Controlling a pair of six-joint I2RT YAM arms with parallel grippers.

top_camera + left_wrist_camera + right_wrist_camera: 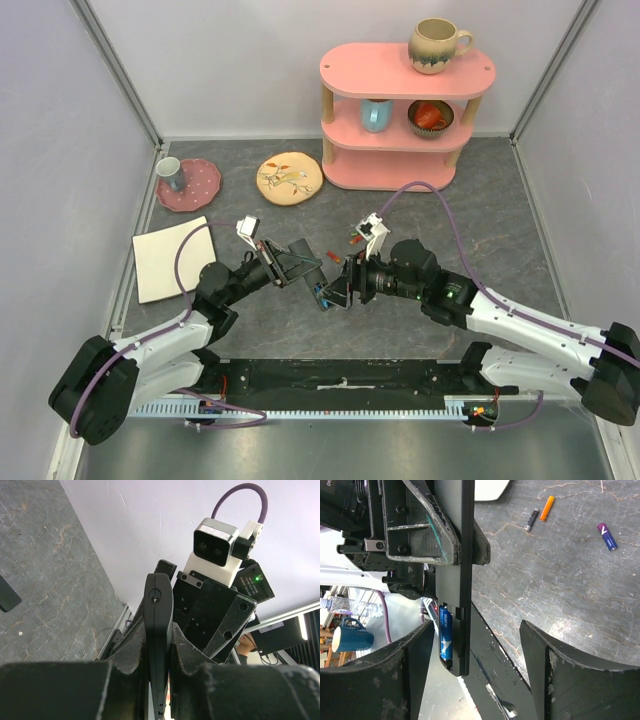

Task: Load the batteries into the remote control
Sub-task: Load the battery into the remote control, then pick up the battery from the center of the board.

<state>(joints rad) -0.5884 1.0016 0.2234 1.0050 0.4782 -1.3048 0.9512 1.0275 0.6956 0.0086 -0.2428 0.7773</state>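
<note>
Remote control (462, 555) hangs clear of the table (500, 220), clenched edge-on in the left gripper (159, 655), midway between the two arms. Its open battery bay faces the right gripper (475, 645), and one blue battery (445, 640) lies in the bay at the remote's lower end. The right gripper stands released and holds nothing. Its fingers (415, 655) straddle that end of the remote. The finger on the bay side sits just beside the blue cell; whether it touches cannot be told.

The step in hand looks like seating this cell, with the loading only partway. The next move calls for a push until the cell lies flush, with the left grip firm against that push, then a reach down for another cell.

Beyond the remote, three loose cells lie on the table. A black battery (531, 520) and an orange battery (547, 508) lie close together, and a purple-blue battery (606, 536) lies apart from them. A short black piece (7, 595), possibly the bay's cover, rests on the table off to the remote's side.

White capitals run along the blue cell, perhaps "HUATAI", though I am not sure. The purple-blue cell bears a white mark, unreadable. A label on the black housing (252, 582) behind the remote, beside a green light (257, 578), is too small to read. Farthest from the remote, the pink shelf (405, 110) shows no lettering I can make out.
</note>
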